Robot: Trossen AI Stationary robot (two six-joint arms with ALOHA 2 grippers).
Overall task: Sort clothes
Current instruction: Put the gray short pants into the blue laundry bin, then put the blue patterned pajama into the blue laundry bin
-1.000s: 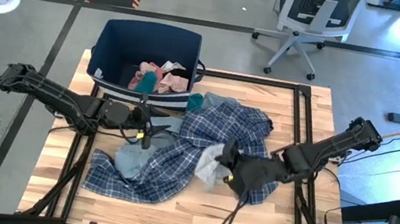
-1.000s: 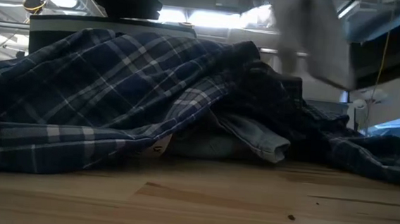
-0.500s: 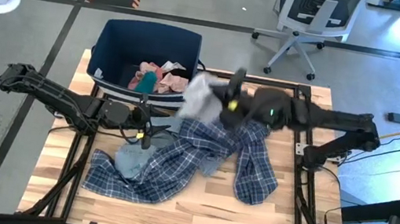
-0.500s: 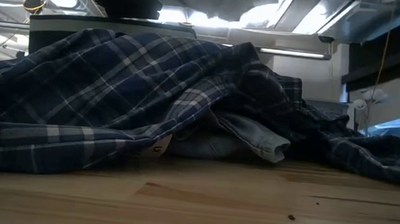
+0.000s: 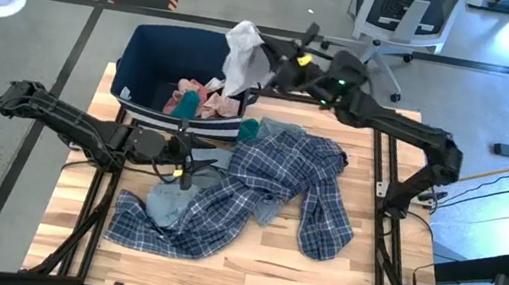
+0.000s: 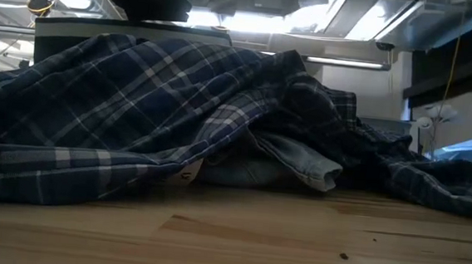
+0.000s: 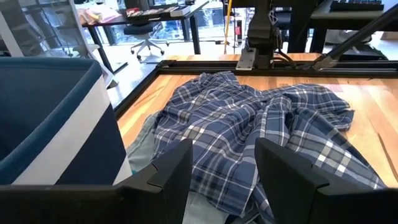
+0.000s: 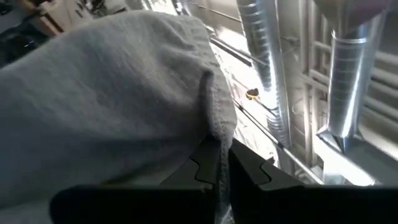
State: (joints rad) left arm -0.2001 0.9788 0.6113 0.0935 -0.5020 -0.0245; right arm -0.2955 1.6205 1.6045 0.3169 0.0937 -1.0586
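Observation:
A large blue-white plaid shirt (image 5: pixel 257 193) lies spread over the table's middle, also showing in the low view (image 6: pixel 137 117) and the left wrist view (image 7: pixel 261 118). A light grey-blue garment (image 5: pixel 167 205) lies partly under its left part. A teal piece (image 5: pixel 248 129) lies by the dark blue bin (image 5: pixel 146 56), which holds pink pieces (image 5: pixel 205 100). My right gripper (image 5: pixel 264 63) is shut on a white garment (image 5: pixel 240 55) above the bin's right side. My left gripper (image 5: pixel 184 167) stands open over the shirt's left part, near the bin, holding nothing. My right gripper pinches a hemmed edge (image 8: pixel 214 134) of the white garment between its two fingers. The fingers come from the table's right side, slanting slightly upward. The garment hangs slack beside and below the fingers, lifted clear above the bin's right rim (image 5: pixel 248 81).
The bin's near wall (image 7: pixel 50 124) stands close beside my left gripper. An office chair (image 5: pixel 394 22) is on the floor beyond the table's far edge. Bare wood (image 5: pixel 244 283) shows along the table's near edge.
My right gripper has swung from the table's right middle up and toward the far edge and the bin, tipping upward. It carries the white garment, now lifted clear of the plaid shirt. The shirt's right part lies as before.

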